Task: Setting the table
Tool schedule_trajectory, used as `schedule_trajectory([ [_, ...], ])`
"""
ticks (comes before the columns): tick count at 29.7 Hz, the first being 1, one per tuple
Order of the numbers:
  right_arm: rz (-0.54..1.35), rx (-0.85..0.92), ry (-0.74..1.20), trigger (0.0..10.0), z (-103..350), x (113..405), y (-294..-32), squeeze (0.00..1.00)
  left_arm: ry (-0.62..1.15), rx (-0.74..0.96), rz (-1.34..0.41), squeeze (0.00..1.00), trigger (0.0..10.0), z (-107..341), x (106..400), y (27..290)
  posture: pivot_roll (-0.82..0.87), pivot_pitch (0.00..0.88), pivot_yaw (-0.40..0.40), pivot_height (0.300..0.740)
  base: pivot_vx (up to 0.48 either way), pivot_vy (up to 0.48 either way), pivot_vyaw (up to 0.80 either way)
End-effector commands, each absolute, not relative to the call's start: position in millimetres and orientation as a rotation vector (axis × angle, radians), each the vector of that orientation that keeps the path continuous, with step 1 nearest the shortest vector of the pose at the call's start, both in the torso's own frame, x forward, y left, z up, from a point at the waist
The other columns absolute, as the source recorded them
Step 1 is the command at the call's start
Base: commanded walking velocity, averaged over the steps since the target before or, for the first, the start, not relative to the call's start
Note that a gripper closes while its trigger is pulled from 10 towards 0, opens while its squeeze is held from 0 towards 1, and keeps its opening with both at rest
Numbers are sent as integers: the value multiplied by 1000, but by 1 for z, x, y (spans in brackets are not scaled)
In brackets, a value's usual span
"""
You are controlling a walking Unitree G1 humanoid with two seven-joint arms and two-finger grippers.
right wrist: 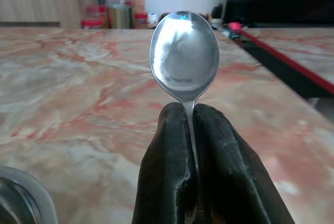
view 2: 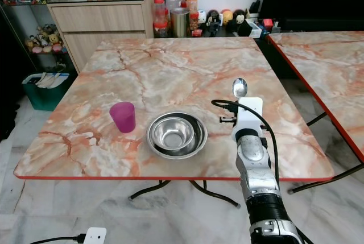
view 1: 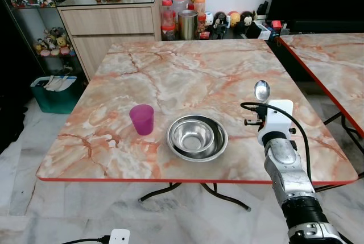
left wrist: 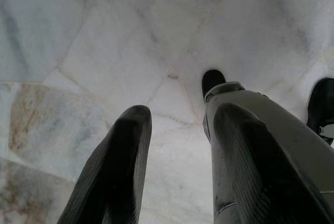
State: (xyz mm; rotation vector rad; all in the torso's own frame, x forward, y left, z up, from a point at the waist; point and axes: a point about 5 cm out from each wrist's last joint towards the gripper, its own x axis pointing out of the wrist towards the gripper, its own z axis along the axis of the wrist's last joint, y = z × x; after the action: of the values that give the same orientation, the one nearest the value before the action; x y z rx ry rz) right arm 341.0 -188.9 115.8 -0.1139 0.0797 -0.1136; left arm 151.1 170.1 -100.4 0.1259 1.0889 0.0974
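Observation:
A steel spoon (view 1: 261,90) stands upright with its bowl uppermost, and my right gripper (right wrist: 189,125) is shut on its handle. It hovers over the marble table (view 1: 187,73) near the front right, just right of a steel bowl (view 1: 197,136). A purple cup (view 1: 141,119) stands left of the bowl. In the right wrist view the spoon (right wrist: 184,57) rises from between the black fingers (right wrist: 167,166). My left gripper (left wrist: 177,130) hangs over the white floor tiles, its fingers apart with nothing between them.
A second marble table (view 1: 330,56) stands close on the right, with a gap between. Beyond the far edge are a wooden cabinet (view 1: 108,28), jars (view 1: 182,13) and small toys. A green bin (view 1: 54,93) sits on the floor at the left.

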Motion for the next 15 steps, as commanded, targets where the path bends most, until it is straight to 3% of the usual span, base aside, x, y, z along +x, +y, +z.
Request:
schedule_trajectory([
  [1, -96, -106, 78, 10000, 119, 344, -183, 0, 1101, 125, 103, 0, 10000, -101, 149, 171, 18, 0, 34, 740, 304, 0, 0],
  [5, -89, -107, 83, 10000, 118, 344, -182, 0, 1101, 127, 103, 0, 10000, -101, 149, 172, 17, 0, 34, 740, 298, 0, 0],
  [15, -59, -110, 117, 10000, 112, 341, -177, 0, 1099, 127, 108, 0, 10000, -101, 150, 172, 19, 0, 34, 740, 0, 0, 0],
])
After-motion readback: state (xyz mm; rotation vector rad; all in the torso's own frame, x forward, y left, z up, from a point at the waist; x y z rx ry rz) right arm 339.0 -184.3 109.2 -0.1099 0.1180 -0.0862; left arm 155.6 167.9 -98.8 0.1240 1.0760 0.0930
